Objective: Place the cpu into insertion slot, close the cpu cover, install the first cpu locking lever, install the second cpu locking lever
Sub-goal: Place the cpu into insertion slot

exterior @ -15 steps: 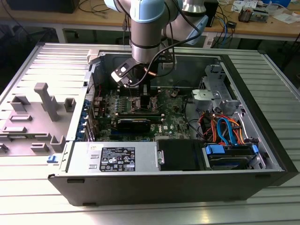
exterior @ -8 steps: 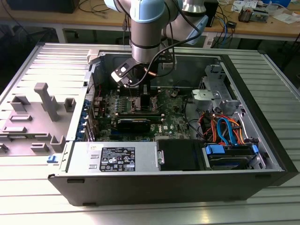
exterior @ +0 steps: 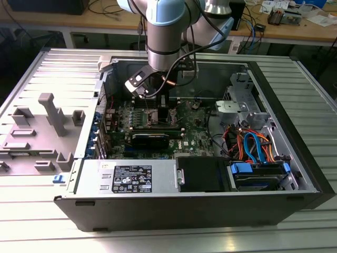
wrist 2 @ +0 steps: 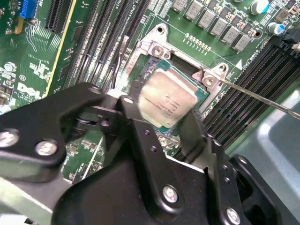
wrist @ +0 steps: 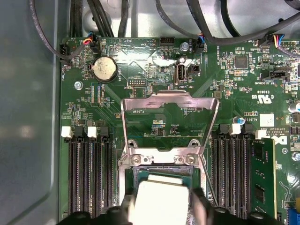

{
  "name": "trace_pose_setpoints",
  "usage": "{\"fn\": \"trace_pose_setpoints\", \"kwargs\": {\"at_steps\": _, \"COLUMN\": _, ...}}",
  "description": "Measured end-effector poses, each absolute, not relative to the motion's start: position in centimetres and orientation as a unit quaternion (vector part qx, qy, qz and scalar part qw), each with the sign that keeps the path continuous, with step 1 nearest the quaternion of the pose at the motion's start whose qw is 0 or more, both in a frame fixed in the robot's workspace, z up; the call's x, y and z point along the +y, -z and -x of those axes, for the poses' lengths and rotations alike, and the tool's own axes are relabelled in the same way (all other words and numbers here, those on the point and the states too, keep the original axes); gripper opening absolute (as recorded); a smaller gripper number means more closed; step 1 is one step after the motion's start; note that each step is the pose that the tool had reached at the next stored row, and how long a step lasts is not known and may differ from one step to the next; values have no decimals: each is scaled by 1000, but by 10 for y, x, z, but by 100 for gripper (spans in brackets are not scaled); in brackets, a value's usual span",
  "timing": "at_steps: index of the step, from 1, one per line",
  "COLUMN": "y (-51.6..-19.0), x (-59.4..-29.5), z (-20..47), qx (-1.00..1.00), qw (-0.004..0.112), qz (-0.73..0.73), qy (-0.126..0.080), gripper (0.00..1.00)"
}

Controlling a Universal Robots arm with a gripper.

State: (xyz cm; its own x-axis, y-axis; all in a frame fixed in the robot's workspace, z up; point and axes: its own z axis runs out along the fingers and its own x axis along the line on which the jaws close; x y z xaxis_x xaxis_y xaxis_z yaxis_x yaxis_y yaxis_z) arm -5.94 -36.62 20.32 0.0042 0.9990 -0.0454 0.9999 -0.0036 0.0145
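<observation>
Your hand [wrist 2: 161, 113] closed on cpu [wrist 2: 168, 96], fingers [wrist 2: 140, 131] pinching opposite edges. Cpu tilted, just over insertion slot [wrist: 161, 169]; contact, you cannot tell. Cpu cover [wrist: 171, 101] stands raised open beyond slot. Around it green motherboard [wrist: 234, 93], inside open computer case [exterior: 184, 208] on table [exterior: 316, 232].

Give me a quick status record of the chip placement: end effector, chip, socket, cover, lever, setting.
end effector: shut on the chip, one finger on each of two opposite sides
chip: held right over the socket, metal top up; cannot tell whether it is seated
socket: uncovered, mostly hidden by the chip
cover: open, tilted up off the socket
lever: thin rod sticking out free from a socket corner, not latched
setting: green board inside an open computer case
</observation>
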Motion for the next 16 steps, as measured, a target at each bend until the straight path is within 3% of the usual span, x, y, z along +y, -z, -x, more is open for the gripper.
{"fn": "trace_pose_setpoints", "kwargs": {"at_steps": 2, "y": -203, "x": -366, "z": 59, "qx": 706, "qw": 21, "qz": -708, "qy": 11, "gripper": 52}}
{"fn": "trace_pose_setpoints", "kwargs": {"at_steps": 16, "y": -206, "x": -366, "z": 58, "qx": 723, "qw": 22, "qz": -690, "qy": 11, "gripper": 52}}
